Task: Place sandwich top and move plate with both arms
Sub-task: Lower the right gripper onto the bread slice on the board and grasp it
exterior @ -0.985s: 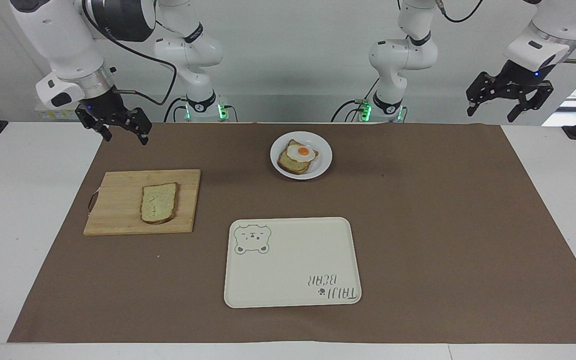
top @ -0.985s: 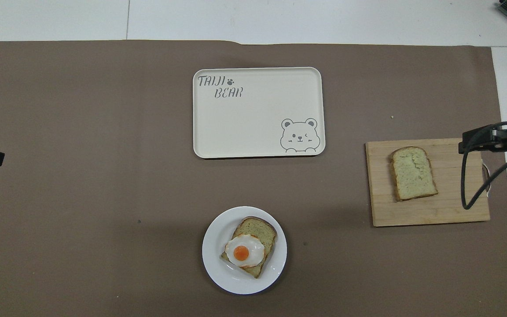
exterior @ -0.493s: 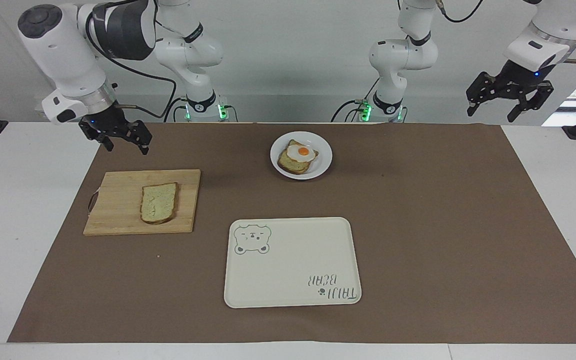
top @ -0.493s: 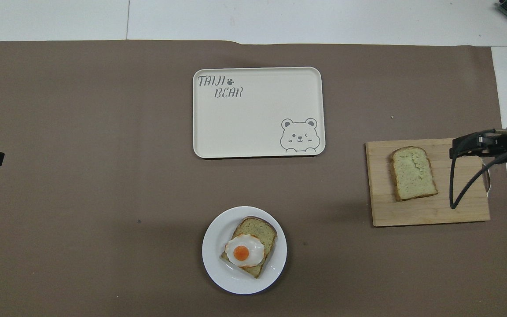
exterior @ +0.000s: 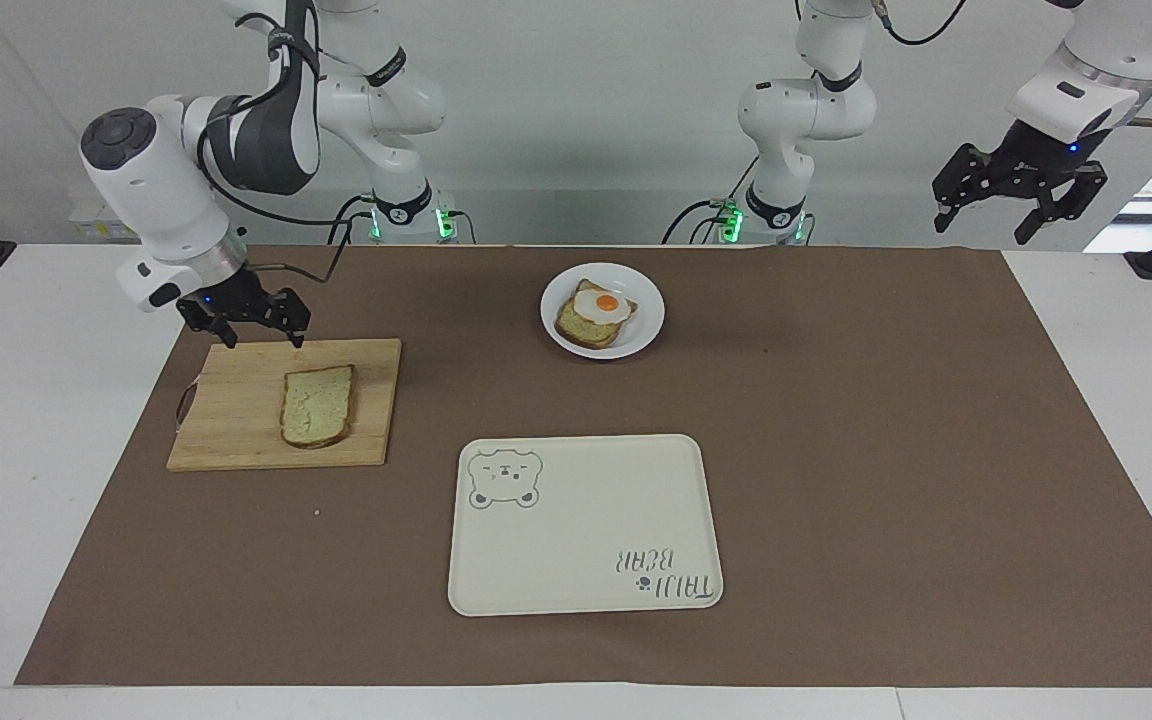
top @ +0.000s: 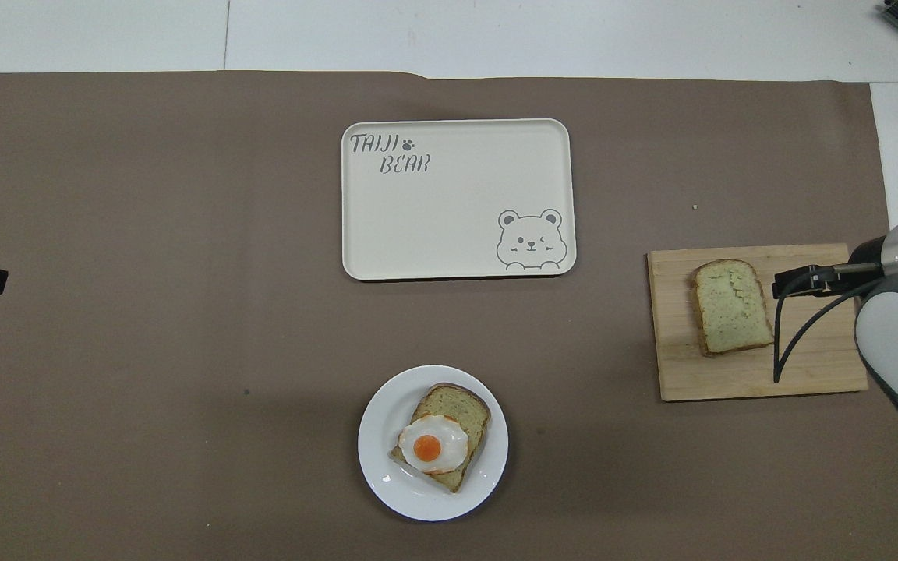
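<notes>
The sandwich top (exterior: 317, 405) (top: 732, 306), a plain pale slice with a brown crust, lies flat on a wooden cutting board (exterior: 236, 430) (top: 730, 378) toward the right arm's end of the table. My right gripper (exterior: 264, 340) hangs open and empty high over the board, apart from the slice. The white plate (exterior: 648, 325) (top: 375, 467) sits near the robots at mid-table and carries a bread slice with a fried egg (exterior: 601, 305) (top: 427, 446). My left gripper (exterior: 981, 228) waits open and raised over the table at the left arm's end.
A cream rectangular tray (exterior: 586, 540) (top: 449, 226) with a bear drawing lies farther from the robots than the plate. A brown mat (exterior: 886, 450) covers most of the table. In the overhead view the right arm's wrist and cable (top: 807, 312) overlap the board.
The right arm has come down and moved toward the cutting board, its gripper now still high above the board. The left arm, bread, plate and tray have not moved.
</notes>
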### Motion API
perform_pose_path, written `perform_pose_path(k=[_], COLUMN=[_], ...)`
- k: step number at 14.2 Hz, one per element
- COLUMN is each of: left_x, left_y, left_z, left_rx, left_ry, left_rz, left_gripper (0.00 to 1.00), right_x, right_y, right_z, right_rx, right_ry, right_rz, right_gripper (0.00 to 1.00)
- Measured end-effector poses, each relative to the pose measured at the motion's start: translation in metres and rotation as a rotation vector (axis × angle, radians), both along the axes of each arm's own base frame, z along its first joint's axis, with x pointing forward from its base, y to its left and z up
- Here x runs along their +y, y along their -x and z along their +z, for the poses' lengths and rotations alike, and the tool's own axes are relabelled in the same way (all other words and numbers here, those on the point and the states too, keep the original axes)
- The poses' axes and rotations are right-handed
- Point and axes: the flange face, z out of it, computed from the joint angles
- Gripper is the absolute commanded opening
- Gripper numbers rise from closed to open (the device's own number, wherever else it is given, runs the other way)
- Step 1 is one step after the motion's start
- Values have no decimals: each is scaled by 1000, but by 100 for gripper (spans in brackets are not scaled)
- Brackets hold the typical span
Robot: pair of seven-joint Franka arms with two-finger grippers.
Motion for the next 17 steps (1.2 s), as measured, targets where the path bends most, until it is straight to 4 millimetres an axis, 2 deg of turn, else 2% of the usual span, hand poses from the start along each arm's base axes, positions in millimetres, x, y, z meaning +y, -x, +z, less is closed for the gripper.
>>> perform_pose_path(k=[2,5,6,13,15,16,17], left_x=[0,0,0,0,0,0,0], left_y=[0,0,0,0,0,0,0], left_z=[0,0,0,0,0,0,0], left_rx=[0,0,0,0,0,0,0], left_ry=[0,0,0,0,0,0,0], left_rz=[0,0,0,0,0,0,0], left_gripper=[100,100,100,100,100,100,100], right_x=[-14,-17,-19,-24,-24,-26,-29], right_y=[3,7,7,11,10,11,12], right_z=[-21,-41,-50,-109,-125,-132,-138], right_rx=[-4,-6,-13,-32,-23,-16,-10], right_ry=[1,2,4,14,15,14,14], right_rz=[20,30,31,35,35,31,27], right_gripper=[97,73,69,61,55,48,31])
